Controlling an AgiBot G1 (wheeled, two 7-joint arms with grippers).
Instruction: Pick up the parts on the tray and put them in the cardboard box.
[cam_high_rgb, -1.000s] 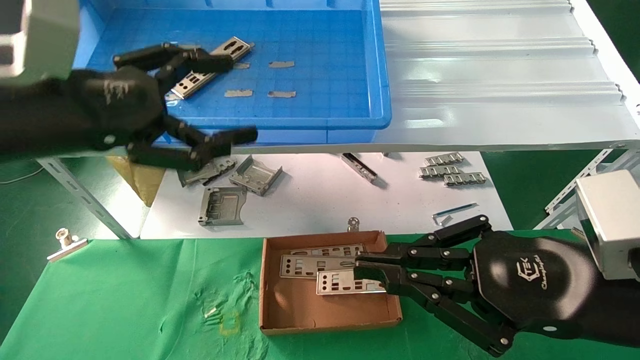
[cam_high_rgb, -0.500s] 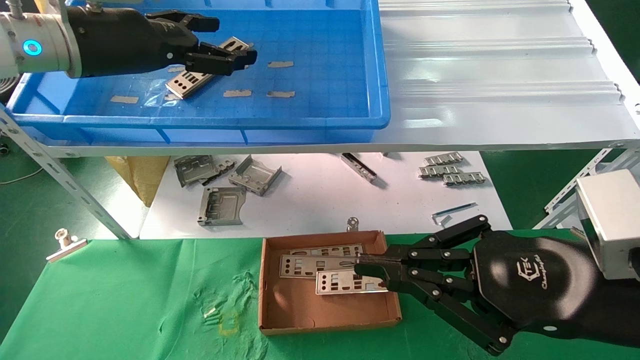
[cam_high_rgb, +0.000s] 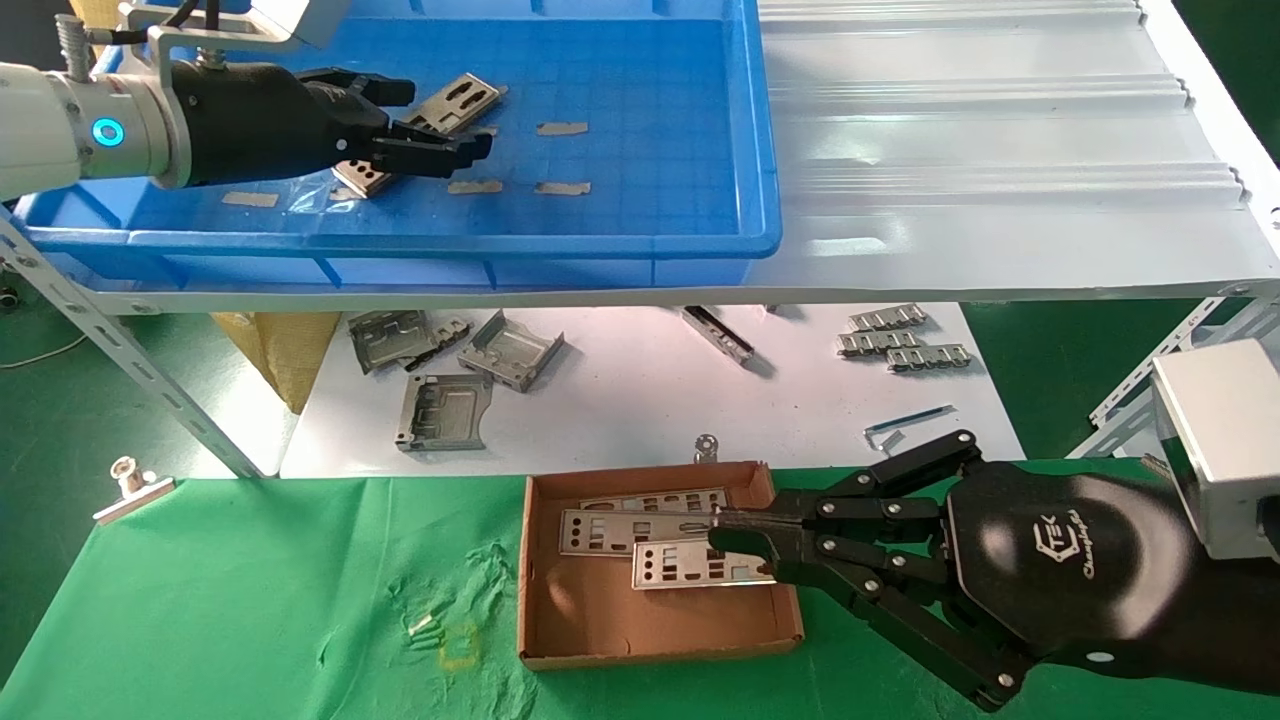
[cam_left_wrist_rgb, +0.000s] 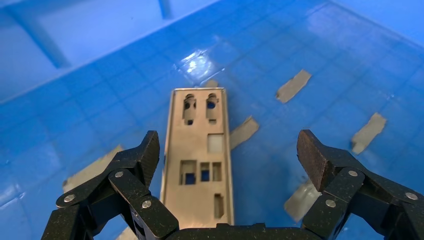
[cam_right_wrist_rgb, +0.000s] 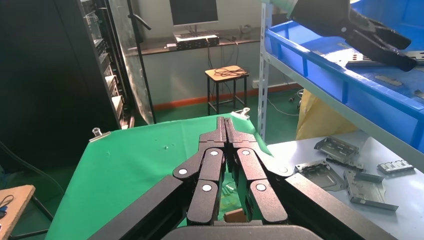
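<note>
In the head view the left pincer (cam_high_rgb: 440, 125) reaches into the tray (cam_high_rgb: 640, 245), which sits on a white corrugated shelf (cam_high_rgb: 1000, 150), and hangs over the one part (cam_high_rgb: 455, 100) left there; that plate lies flat on the grid floor near the tray's middle, its long axis running diagonally from the near left up toward the far right, with bits of tan tape (cam_high_rgb: 562, 128) beside it. Down at the counter's near edge, on the green cloth (cam_high_rgb: 250, 600), the cardboard box (cam_high_rgb: 600, 640) holds three plates (cam_high_rgb: 640, 530) lying flat, their long axes roughly along the box's width; the right pincer (cam_high_rgb: 745, 545) rests at the box's right side with its tips pressed together at the end of the nearest plate. In the left wrist view the left pincer (cam_left_wrist_rgb: 230, 155) stands wide open, its fingers (cam_left_wrist_rgb: 145, 155) straddling the part (cam_left_wrist_rgb: 200, 170), whose length runs straight away from the wrist; nothing is gripped. In the right wrist view the right pincer (cam_right_wrist_rgb: 226, 125) is fully closed, tips touching; the plate under them is not visible, so whether it is pinched I cannot tell.
</note>
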